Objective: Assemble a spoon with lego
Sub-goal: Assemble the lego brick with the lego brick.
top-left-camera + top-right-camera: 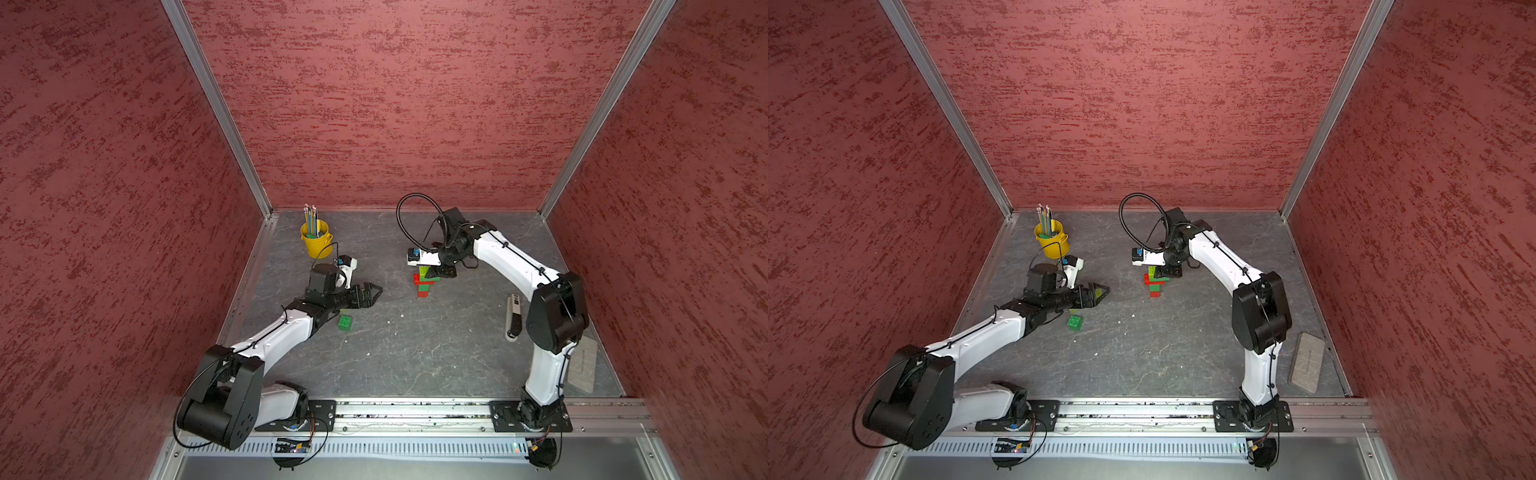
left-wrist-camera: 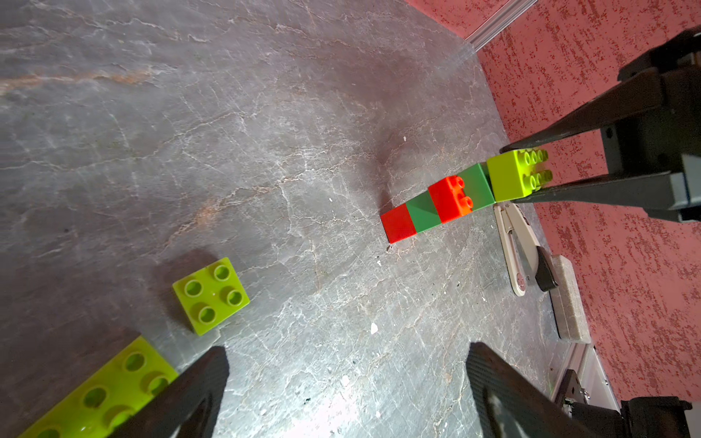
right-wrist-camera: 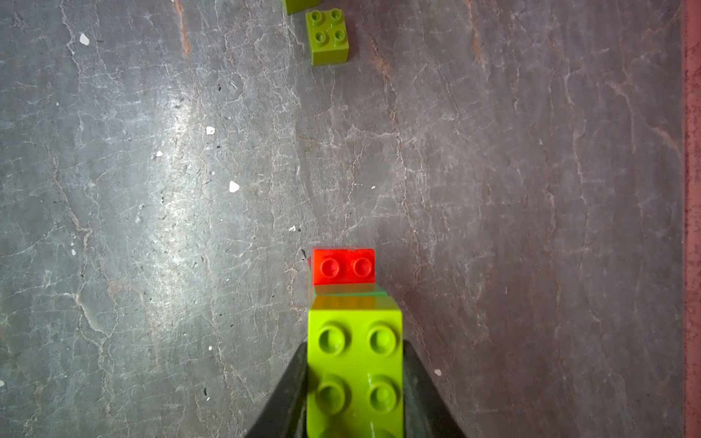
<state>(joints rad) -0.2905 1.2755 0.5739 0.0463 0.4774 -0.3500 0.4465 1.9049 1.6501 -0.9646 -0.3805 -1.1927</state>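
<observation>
The part-built spoon is a line of red and dark-green lego with a lime-green brick at its far end. My right gripper is shut on that lime brick, and it shows in both top views. The line's red end touches the table. My left gripper stands open and empty over the table, to the left of the spoon. Just beyond its fingers lie a square lime brick and an oblong lime brick. A dark-green brick lies beside the left wrist.
A yellow bucket of pencils stands at the back left. A white-and-black oblong tool lies right of the spoon, near the right arm. A grey pad lies at the front right. Red walls close three sides.
</observation>
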